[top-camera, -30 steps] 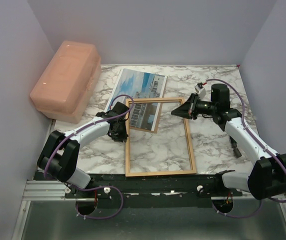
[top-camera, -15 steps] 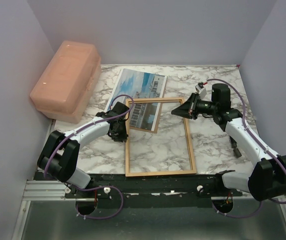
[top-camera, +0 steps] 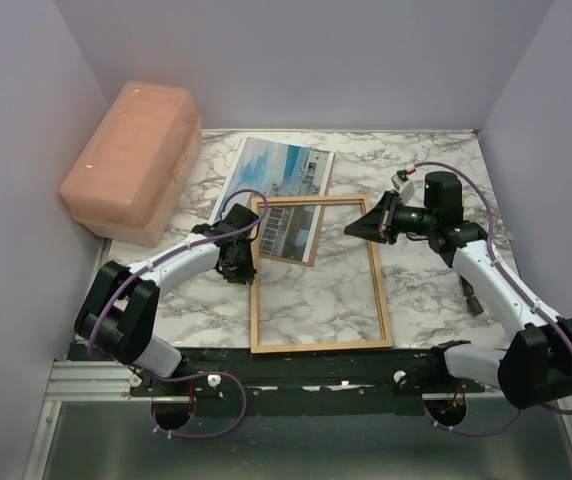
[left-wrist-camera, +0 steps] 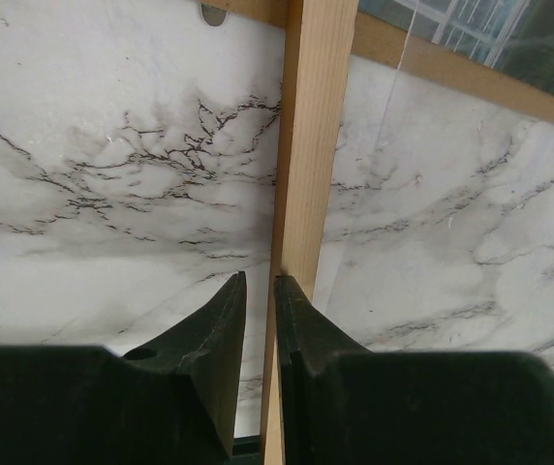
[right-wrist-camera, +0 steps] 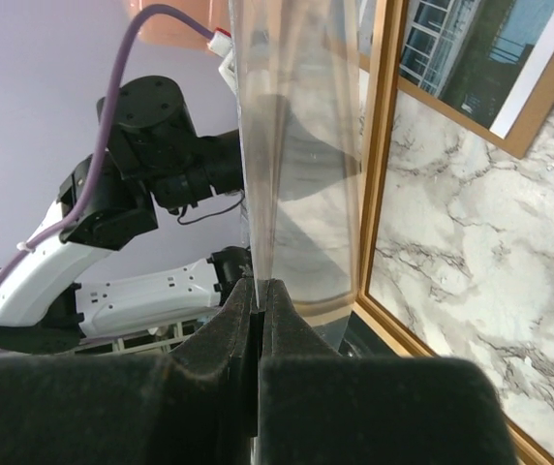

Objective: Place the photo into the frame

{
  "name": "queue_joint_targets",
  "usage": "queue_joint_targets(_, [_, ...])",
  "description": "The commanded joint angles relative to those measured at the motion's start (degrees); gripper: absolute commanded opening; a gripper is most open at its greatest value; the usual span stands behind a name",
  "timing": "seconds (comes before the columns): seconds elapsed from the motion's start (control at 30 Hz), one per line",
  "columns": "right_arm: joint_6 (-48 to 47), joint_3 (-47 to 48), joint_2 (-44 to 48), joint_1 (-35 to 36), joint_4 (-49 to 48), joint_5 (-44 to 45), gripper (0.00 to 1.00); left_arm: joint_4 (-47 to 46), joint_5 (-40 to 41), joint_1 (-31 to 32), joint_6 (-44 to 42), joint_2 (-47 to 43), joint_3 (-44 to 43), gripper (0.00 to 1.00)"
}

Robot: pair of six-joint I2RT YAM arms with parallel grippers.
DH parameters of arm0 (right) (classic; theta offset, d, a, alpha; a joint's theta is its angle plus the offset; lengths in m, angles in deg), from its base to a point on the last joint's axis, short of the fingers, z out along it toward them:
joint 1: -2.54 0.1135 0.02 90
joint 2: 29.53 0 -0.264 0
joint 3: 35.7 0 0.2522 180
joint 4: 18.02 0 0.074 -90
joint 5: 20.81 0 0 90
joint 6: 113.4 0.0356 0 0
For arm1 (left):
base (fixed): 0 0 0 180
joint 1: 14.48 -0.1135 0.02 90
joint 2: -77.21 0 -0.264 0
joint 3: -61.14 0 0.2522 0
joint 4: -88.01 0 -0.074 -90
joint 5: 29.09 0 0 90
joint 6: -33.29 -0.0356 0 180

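Note:
The orange-brown wooden frame (top-camera: pixel 379 290) lies flat on the marble table. Its far end overlaps the near end of the photo (top-camera: pixel 276 170), a print of a white building under blue sky. My left gripper (top-camera: pixel 250 262) is partly open at the frame's left rail (left-wrist-camera: pixel 311 145), with marble showing between its fingertips (left-wrist-camera: pixel 260 283). My right gripper (top-camera: pixel 356 227) hovers over the frame's far right corner. It is shut on a clear pane (right-wrist-camera: pixel 296 145), pinched at the edge (right-wrist-camera: pixel 261 286) and held tilted up. Beside the pane the frame (right-wrist-camera: pixel 382 145) and the photo (right-wrist-camera: pixel 480 58) show.
A pink plastic box (top-camera: pixel 134 160) stands at the back left against the wall. Lilac walls close in the table on three sides. The left arm (right-wrist-camera: pixel 132 126) shows beyond the pane in the right wrist view.
My right gripper has shifted slightly right and toward the near edge with the pane. The left gripper and the frame have not moved.

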Motion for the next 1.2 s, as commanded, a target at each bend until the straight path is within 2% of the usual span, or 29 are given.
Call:
queue_joint_targets(0.0, [-2.6,-1.0,1.5,0.2,3.2,1.0,0.0,-0.8,2.4,0.5,-0.6,1.5,1.0,0.2])
queue_joint_targets(0.3, [-6.5,-1.4,0.1,0.3,6.0,2.8,0.01,-0.8,2.3,0.5,-0.7,1.6,0.9,0.2])
queue_joint_targets(1.17, [-9.3,-1.6,-6.8,0.2,2.2,-3.3,0.0,-0.6,2.3,0.5,-1.0,1.8,0.6,0.2])
